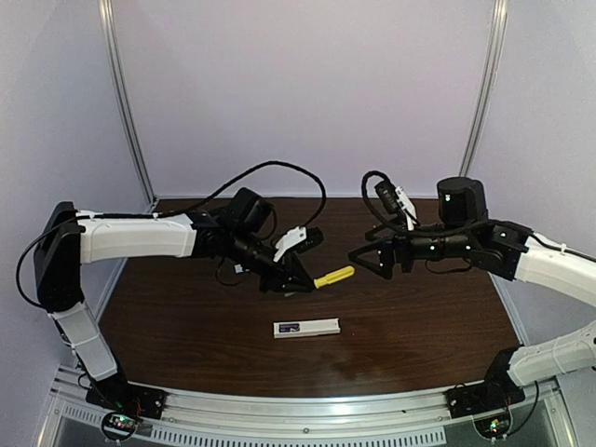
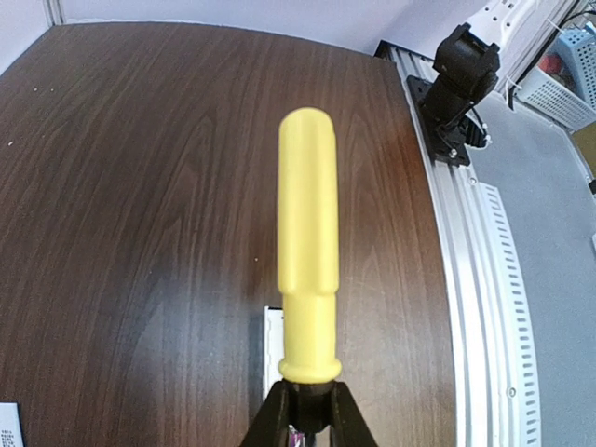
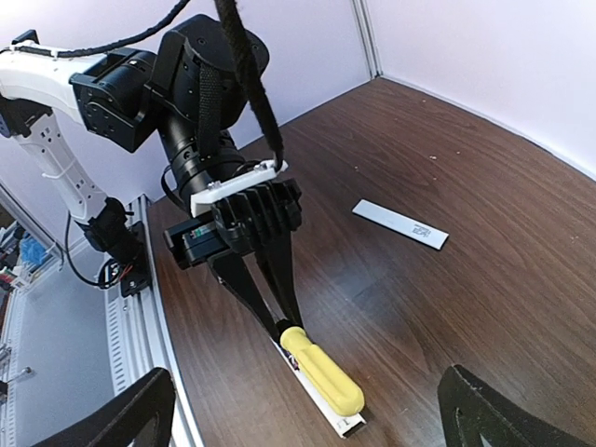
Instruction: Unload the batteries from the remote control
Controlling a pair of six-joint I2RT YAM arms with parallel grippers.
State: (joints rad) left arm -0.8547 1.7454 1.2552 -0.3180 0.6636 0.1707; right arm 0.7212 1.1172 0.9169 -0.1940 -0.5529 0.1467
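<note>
- We see soft, even light from above; the dark surface [image 1: 186, 317] carries a pale sheen near its front edge.
- In the left wrist view the yellow screwdriver handle [image 2: 307, 242] looks bright and slightly soft, and the rail [image 2: 475, 279] bows at the edge.
- Shadows are faint and blurred.

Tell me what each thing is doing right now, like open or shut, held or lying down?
Remote: lying flat.
Cover strip: off, lying flat apart from the remote.
Batteries: none seen loose; purple patch at the remote's end may be them.
Screwdriver: held over the remote, yellow handle sticking out.
Left gripper: shut on the screwdriver's dark end.
Right gripper: wide open, empty.
</note>
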